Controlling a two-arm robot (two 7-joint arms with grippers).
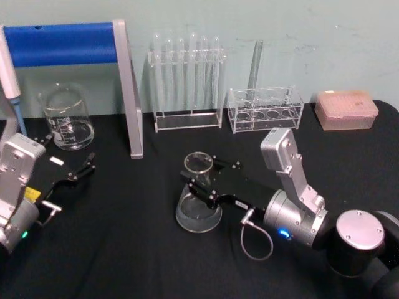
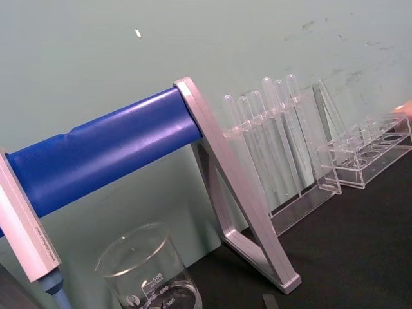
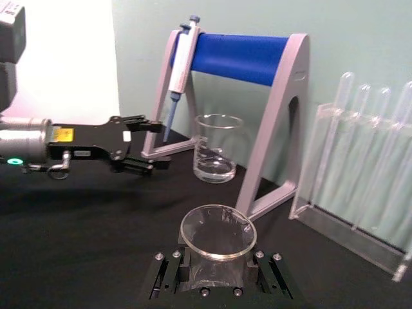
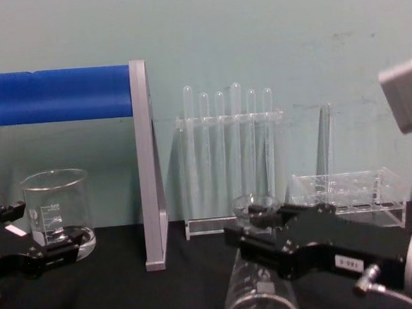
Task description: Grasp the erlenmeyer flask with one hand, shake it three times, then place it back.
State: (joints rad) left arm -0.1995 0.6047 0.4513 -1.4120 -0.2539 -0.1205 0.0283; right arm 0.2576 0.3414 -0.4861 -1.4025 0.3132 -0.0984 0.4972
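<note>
The erlenmeyer flask [image 1: 198, 215] is clear glass and stands upright on the black table at mid-centre, its flared rim [image 3: 217, 232] facing up. My right gripper [image 1: 202, 175] reaches in from the right, its black jaws closed on either side of the flask's neck [image 3: 217, 267]. From the chest view the same gripper [image 4: 257, 229] sits over the flask body [image 4: 258, 299]. My left gripper [image 1: 65, 152] rests low at the left, open and holding nothing, close to the beaker; the right wrist view shows it [image 3: 151, 143] with fingers spread.
A glass beaker [image 1: 67, 118] stands at the back left beside a blue-barred pipette stand [image 1: 128, 87] that holds a pipette [image 1: 11, 81]. Behind the flask are a test tube rack [image 1: 187, 81], a lower clear rack [image 1: 265, 109] and a pink tip box [image 1: 346, 109].
</note>
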